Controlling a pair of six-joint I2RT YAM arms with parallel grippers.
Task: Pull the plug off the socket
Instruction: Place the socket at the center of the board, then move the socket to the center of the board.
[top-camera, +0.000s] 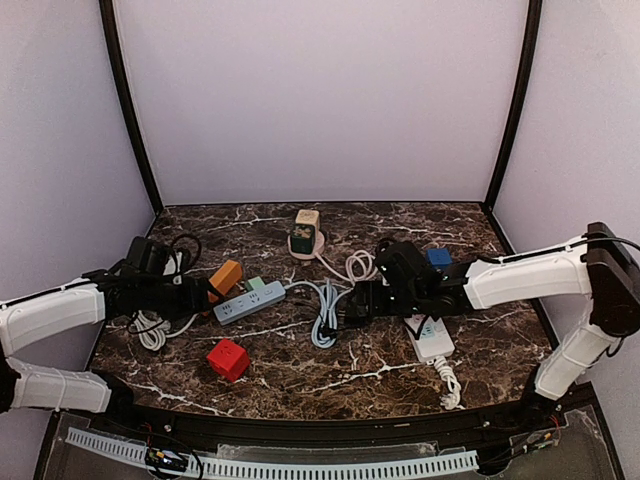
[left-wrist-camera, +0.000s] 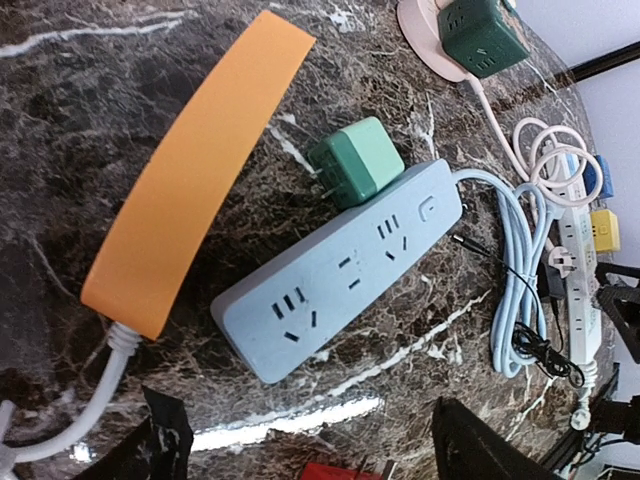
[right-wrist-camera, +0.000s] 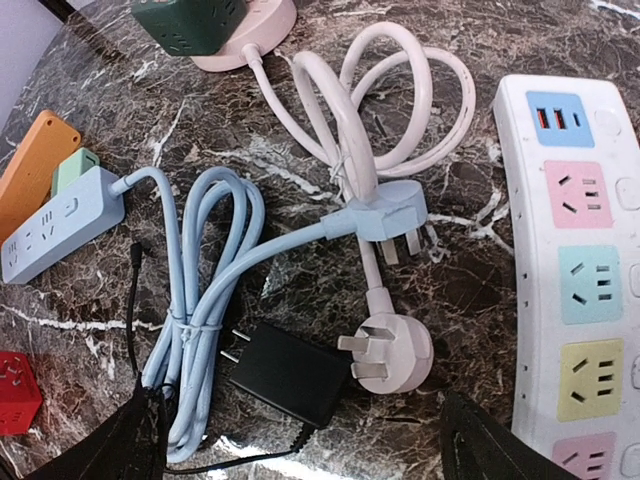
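Left gripper (left-wrist-camera: 310, 440): fingers spread wide, grasping nothing, hovering over the near end of the blue-grey power strip (left-wrist-camera: 340, 270).
Right gripper (right-wrist-camera: 300, 430): spread wide as well, empty, poised above the black plug (right-wrist-camera: 290, 372).
Black plug: flat on the marble table (top-camera: 380, 370), prongs bare (out of the socket), just beside the coiled blue cable (right-wrist-camera: 200, 290).
Green adapter (left-wrist-camera: 358, 160): lying against the strip's far edge, prongs exposed.
Orange strip (left-wrist-camera: 195, 170): alongside, beyond the adapter.
White strip (right-wrist-camera: 580, 270): apart, right of the plug.

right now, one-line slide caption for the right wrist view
Black power adapter lying unplugged on the marble table beside a coiled blue cable, a white plug and a white power strip.
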